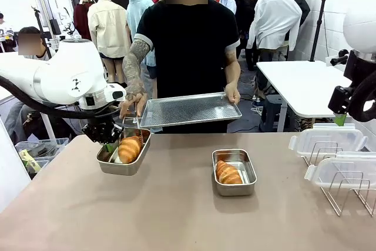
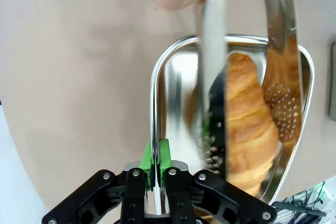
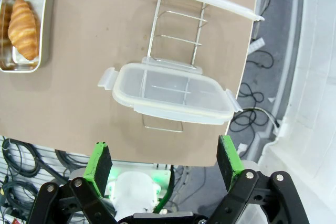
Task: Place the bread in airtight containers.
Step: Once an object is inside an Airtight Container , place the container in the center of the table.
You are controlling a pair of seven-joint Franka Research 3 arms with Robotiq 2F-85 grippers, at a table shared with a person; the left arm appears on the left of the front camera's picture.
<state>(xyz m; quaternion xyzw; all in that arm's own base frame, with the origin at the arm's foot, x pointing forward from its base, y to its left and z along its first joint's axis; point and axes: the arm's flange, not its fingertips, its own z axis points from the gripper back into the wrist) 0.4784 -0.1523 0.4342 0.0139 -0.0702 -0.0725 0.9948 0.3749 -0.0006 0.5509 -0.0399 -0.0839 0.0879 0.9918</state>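
- surface (image 1: pixel 176 221): brown and holds the right tin and the wire rack. Landmark is the right tin (image 1: pixel 249 176), mid-surface.
- person: stands behind the right tin at the far side. One hand (image 1: pixel 232 93) holds the perforated tray (image 1: pixel 188 110) above the far edge; the other hand (image 1: pixel 132 99) works the tongs (image 2: pixel 212 77).
- wire rack (image 1: pixel 346 195): right of the right tin, well apart. The far lid (image 1: pixel 326 141) and near lid (image 1: pixel 343 171) rest on it, neither on a tin.
- left tin (image 1: pixel 120 167): left of the right tin, apart from it, open.
- bread: one croissant (image 1: pixel 228 173) lies flat in the right tin. The other croissant (image 1: pixel 129 149) is in the left tin with the tongs around it; cannot tell if it is let go.
- left fingers (image 2: pixel 164 156): narrow, pinching the left tin's rim on the side away from the right tin and steadying it.
- right fingers (image 3: pixel 101 162): spread wide, holding nothing, high above the rack and lids, right of the right tin.
- progress: both croissants look binned, so the loading seems about done. Both lids are off, so sealing both tins is left, maybe half the job.
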